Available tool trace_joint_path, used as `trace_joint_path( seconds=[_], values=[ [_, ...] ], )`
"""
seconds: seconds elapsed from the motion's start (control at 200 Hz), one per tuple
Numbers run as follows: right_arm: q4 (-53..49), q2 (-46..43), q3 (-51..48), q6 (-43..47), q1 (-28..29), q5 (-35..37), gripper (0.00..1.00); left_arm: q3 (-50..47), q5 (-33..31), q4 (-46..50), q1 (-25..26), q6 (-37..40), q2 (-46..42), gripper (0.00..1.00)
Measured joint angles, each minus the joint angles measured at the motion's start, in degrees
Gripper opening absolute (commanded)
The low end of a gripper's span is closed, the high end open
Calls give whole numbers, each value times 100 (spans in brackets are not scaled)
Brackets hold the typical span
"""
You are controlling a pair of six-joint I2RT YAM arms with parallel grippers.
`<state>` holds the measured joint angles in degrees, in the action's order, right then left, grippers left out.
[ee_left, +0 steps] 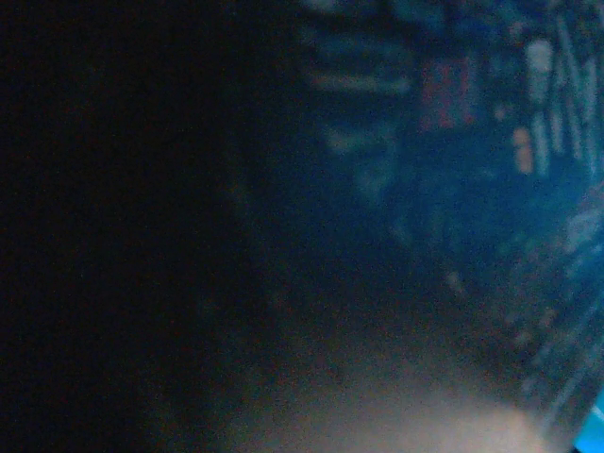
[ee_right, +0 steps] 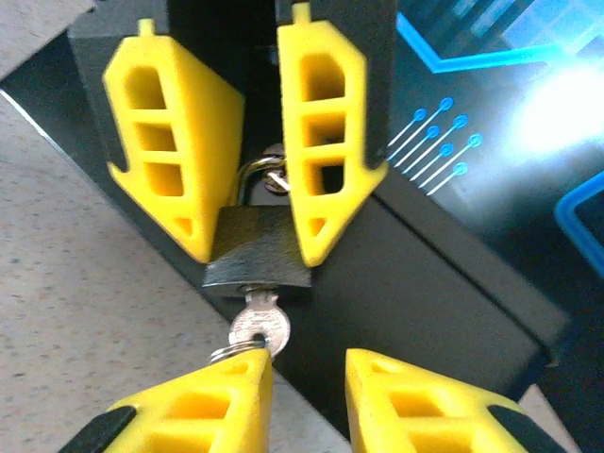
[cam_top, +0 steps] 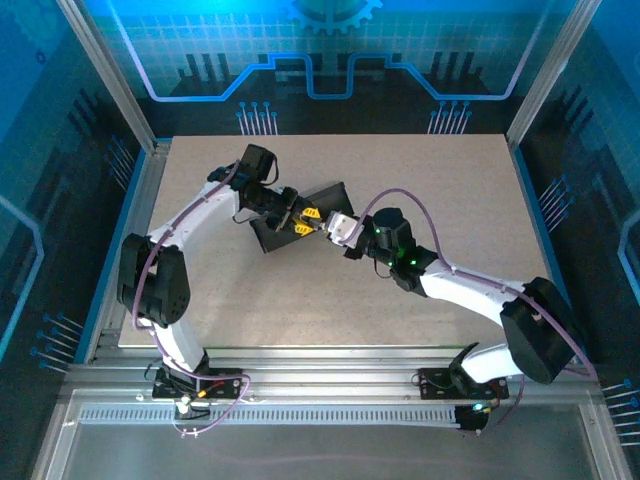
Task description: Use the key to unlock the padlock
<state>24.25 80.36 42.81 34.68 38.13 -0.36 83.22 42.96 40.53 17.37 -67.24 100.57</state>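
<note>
Padlock (ee_right: 258, 255): left gripper (ee_right: 255, 241) jaws clamped on it.
Key (ee_right: 261, 324): in its 6 o'clock end.
Right gripper (ee_right: 310, 368): jaws apart; we should slide toward 9 o'clock, pinch it, turn.

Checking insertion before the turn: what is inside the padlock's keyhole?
The key sits in the padlock keyhole; its head and ring stick out. The blade is hidden inside the body, so its depth cannot be seen.

Beige tabletop (cam_top: 460, 200), blue, seemingly printed walls (cam_top: 200, 50)

Brushed metal padlock (ee_right: 257, 253), shiny key (ee_right: 260, 324), matt box (ee_right: 425, 302).
</note>
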Motion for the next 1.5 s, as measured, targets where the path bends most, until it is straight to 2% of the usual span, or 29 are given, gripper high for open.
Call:
trace_joint_path(
  seconds=[0.24,0.405,0.54,0.675,0.765,0.89,0.991,1.166,1.496],
  values=[
    [210,275,4,787,160,264,28,0,-7,31,-37,31,0,0],
    [-192,282,221,479,101,24,28,0,0,39,-50,33,0,0],
    [-994,260,713,-693,-308,-662,27,33,0,87,-72,68,0,0],
    [-1851,308,1471,-2579,-981,-1635,26,33,0,125,-72,162,0,0],
    [-2009,514,1777,-4046,-1300,-2354,28,33,0,120,-76,177,0,0],
    [-1818,813,1574,-5969,-1384,-3084,30,33,-2,105,-76,175,0,0],
    [-1735,896,1268,-6985,-1283,-3338,31,31,-4,68,-76,162,0,0],
    [-1432,903,1123,-7945,-1176,-3495,31,31,-4,13,-83,151,0,0],
    [-831,1123,1110,-8603,-1064,-3506,30,31,-4,-15,-83,122,0,0]
  ],
)
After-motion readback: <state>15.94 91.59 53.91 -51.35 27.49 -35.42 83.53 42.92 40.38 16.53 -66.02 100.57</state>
